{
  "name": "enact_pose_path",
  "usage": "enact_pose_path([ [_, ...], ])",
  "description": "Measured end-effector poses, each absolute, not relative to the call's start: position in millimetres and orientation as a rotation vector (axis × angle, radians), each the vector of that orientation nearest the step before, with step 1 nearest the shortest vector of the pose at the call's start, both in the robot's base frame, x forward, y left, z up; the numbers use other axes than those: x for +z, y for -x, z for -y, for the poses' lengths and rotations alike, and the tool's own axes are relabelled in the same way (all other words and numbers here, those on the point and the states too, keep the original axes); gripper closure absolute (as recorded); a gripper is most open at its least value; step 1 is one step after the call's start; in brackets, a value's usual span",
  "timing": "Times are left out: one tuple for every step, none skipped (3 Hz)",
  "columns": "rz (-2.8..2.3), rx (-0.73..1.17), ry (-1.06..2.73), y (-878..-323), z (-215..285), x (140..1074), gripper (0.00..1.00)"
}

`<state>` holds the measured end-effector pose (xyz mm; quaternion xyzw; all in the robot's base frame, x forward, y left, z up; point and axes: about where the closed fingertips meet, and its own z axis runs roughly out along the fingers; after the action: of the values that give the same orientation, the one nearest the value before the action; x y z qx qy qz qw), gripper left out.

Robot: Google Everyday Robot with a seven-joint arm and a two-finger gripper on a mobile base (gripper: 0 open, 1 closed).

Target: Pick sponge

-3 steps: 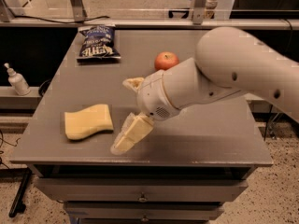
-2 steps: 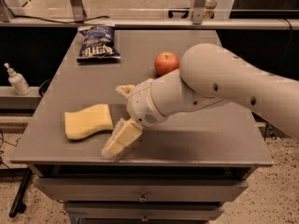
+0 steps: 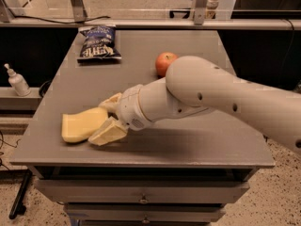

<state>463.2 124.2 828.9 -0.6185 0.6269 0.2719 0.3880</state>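
**Camera view.** Gripper [image 3: 99, 121] sits low over the table [image 3: 202, 142] in the lower left of the frame, at the end of the white arm [image 3: 211, 91] that sweeps in from the right edge. Its two pale yellow fingers [image 3: 109, 132] stand apart, one above and one below the right end of the sponge [image 3: 77, 126]. Note that fingers and sponge are nearly the same colour. You cannot tell for certain whether either finger already touches the foam.

The sponge lies flat near the front left corner of the table, left of the gripper, with most of its body outside the finger gap. The apple [image 3: 165, 62] sits well apart, upper centre, partly hidden behind the arm. The chip bag [image 3: 98, 42] lies at the far left of the table top. A pale bottle [image 3: 16, 80] stands off the table at the left edge of the frame.

*Risks.* You appear to be at the closing step, with only the sponge's end between the fingers.
- A close here may pinch just the soft corner, so the foam could fold and slip out on the lift.
- Any further push leftward could slide the sponge toward the table's front left edge and off it.
- The lower finger lies close to the surface and could scrape or jam against it.

*Writing.* The chip bag carries white lettering on dark blue. You cannot read it reliably, and no other label is legible.
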Motion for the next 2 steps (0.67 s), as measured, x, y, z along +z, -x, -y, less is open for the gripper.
enact_pose_path([
  [-1.598, 0.686, 1.560, -465.2, -127.1, 828.2, 0.64],
  [-1.598, 0.686, 1.560, -465.2, -127.1, 828.2, 0.88],
])
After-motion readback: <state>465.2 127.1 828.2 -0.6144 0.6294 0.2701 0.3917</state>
